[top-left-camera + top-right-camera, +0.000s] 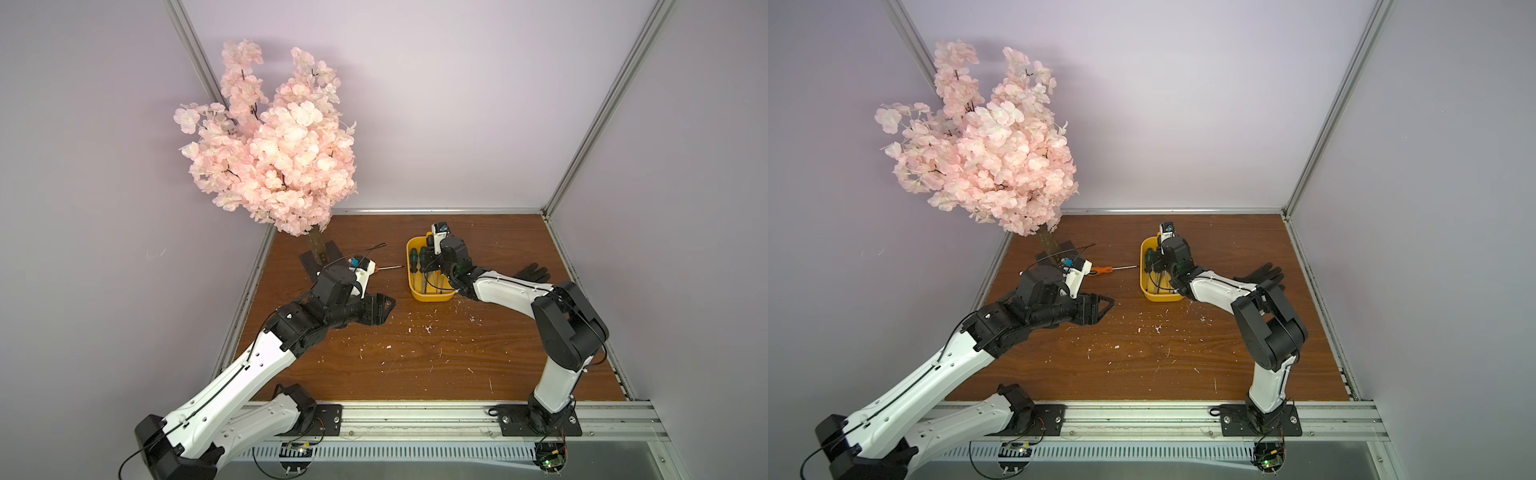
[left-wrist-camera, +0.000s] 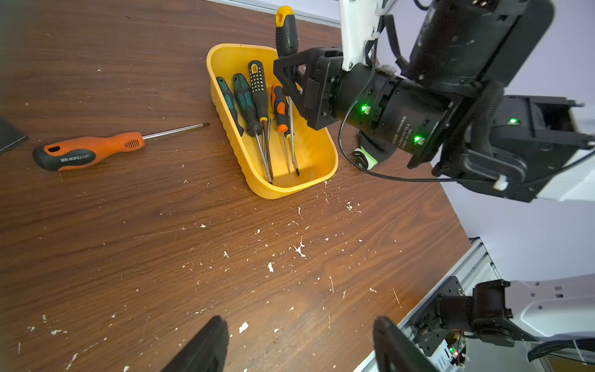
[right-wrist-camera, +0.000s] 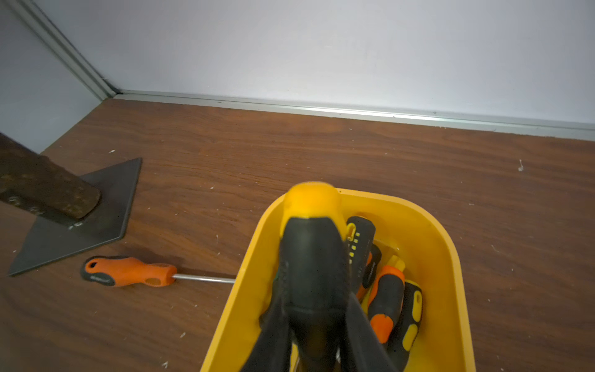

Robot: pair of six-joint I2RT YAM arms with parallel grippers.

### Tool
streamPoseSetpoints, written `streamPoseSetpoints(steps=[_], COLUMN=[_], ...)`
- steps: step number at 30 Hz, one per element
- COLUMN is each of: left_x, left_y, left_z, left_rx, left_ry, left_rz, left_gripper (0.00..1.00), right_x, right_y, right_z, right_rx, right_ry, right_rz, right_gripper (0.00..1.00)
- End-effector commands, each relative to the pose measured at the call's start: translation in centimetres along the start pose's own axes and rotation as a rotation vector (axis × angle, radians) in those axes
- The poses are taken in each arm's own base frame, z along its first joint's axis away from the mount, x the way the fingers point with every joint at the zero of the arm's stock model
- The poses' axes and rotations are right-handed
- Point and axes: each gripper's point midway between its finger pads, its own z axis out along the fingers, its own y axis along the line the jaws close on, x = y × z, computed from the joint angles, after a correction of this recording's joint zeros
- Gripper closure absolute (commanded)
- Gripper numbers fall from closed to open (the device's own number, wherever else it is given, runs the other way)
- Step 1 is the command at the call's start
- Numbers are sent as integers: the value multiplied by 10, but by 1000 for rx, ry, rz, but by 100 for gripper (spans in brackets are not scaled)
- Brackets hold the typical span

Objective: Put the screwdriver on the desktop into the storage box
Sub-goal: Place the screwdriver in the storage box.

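Nearest, the left gripper point(image 2: 299, 349) hangs wide open and empty above the desktop point(image 2: 161, 257). Further on, the right gripper point(image 3: 317, 325) is clamped on a black-and-yellow screwdriver point(image 3: 310, 251) over the storage box point(image 2: 244, 161), where several other screwdrivers point(image 2: 246, 103) lie. An orange screwdriver point(image 2: 90, 151) lies flat on the desktop beside the box, tip towards it; in a top view the left arm point(image 1: 332, 286) hides most of its handle. Beyond sits a tree base point(image 3: 96, 219); the left wrist and top views show a black glove point(image 1: 534, 272)

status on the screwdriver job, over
Left end effector open, empty. Right end effector shut on black-and-yellow screwdriver over the storage box. Orange screwdriver lying on the desktop beside it. Several screwdrivers already crowd the box.
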Motion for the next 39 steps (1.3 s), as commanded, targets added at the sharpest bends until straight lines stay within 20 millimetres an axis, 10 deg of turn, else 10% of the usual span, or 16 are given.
streamPoseSetpoints(steps=[1,20,28,39], left_x=[-2,-2,-2,-3], left_y=[0,5,10,16], left_z=[-2,4,10,25], left_rx=[6,-20,-46,-70], left_ry=[-16,-7,-1,8], left_rz=[-2,-1,5,18], left_gripper=[25,25,25,24], right_x=[-33,7,-13,-37], right_y=[-9,-32,-30,-22], right_z=[1,33,23,-11], right_rx=[57,120,105,32], right_ry=[-89,53,30,-27], right_rz=[109,200,179,155], right_gripper=[96,70,52,52])
